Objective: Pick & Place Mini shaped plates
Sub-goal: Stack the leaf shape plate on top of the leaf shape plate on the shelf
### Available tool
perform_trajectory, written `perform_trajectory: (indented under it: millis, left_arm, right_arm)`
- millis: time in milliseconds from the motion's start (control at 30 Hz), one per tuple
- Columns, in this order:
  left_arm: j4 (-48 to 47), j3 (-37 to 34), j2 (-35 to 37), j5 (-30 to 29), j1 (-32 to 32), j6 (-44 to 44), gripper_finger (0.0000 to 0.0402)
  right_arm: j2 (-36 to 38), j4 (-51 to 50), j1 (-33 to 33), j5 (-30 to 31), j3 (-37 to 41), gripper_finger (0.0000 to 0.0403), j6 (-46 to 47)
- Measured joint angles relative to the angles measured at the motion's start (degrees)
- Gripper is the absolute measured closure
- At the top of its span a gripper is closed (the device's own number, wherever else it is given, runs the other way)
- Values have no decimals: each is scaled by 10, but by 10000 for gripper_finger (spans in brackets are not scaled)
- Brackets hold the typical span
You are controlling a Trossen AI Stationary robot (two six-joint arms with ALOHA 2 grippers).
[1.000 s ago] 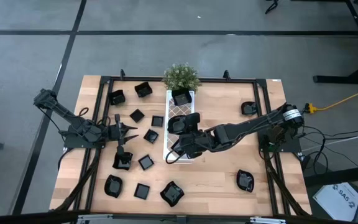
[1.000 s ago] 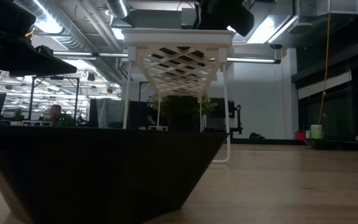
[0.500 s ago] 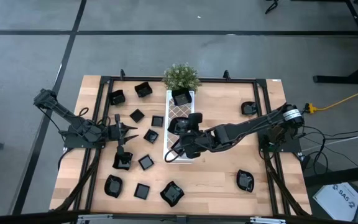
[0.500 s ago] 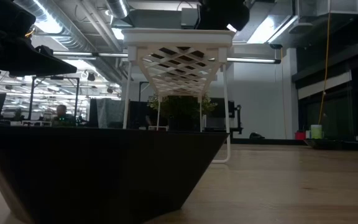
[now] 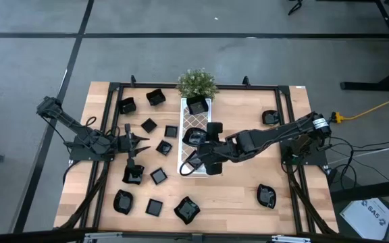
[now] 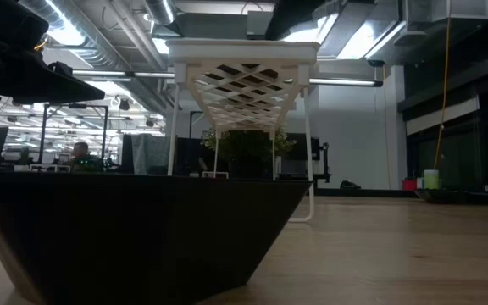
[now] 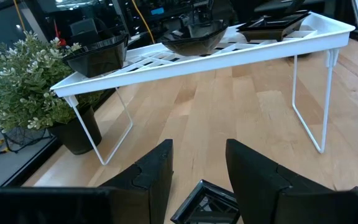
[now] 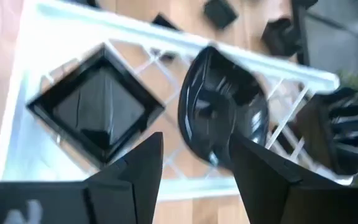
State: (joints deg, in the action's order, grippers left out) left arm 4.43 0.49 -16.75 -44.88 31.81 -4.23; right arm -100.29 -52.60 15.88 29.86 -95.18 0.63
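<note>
Small glossy black mini shaped plates lie scattered on the wooden table, mostly on its left half [image 5: 159, 175]. The long white lattice tray [image 5: 187, 154] stands on thin legs at the table's middle. Its top carries a square plate [image 8: 95, 112], a round-rimmed plate [image 8: 222, 115] and a third plate [image 8: 347, 134] by the plant. My right gripper [image 8: 194, 180] hovers open above the tray, over the gap between the square and the round-rimmed plate, touching neither. My left gripper [image 7: 197, 180] waits open left of the tray, above a small square plate [image 7: 207, 202] on the table.
A small green potted plant [image 5: 196, 84] stands at the tray's far end. Two more plates lie on the right half, one far [image 5: 270, 117] and one near [image 5: 267, 196]. A black plate [image 6: 134, 229] fills the low view's foreground. A black frame [image 5: 282, 101] borders the table.
My right gripper has opened above the tray and risen a little. The round-rimmed plate stays lying on the tray's top.
</note>
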Motion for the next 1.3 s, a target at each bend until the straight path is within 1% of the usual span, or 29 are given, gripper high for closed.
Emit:
perform_trajectory:
  millis: [100, 200, 400, 533, 700, 833, 933, 1167, 1300]
  left_arm:
    - [0, 0, 0, 0, 0, 0, 258]
    - [0, 0, 0, 0, 0, 0, 258]
    - [0, 0, 0, 0, 0, 0, 258]
    - [0, 0, 0, 0, 0, 0, 258]
    - [0, 0, 0, 0, 0, 0, 258]
    - [0, 0, 0, 0, 0, 0, 258]
    - [0, 0, 0, 0, 0, 0, 258]
    - [0, 0, 0, 0, 0, 0, 258]
    - [0, 0, 0, 0, 0, 0, 258]
  right_arm:
    - [0, -34, 1, -15, 0, 225, 27]
    - [0, -88, 1, -30, 0, 231, 70]
    - [5, -237, 1, -46, 0, 242, 206]
    - [12, -302, 1, -46, 0, 245, 301]
    - [21, -376, 6, -45, 1, 246, 380]
    - [39, -349, 22, -58, 43, 246, 389]
    - [57, -321, 33, -106, 89, 246, 400]
    - [99, -231, 62, -229, 175, 246, 505]
    - [102, -195, 91, -255, 203, 246, 567]
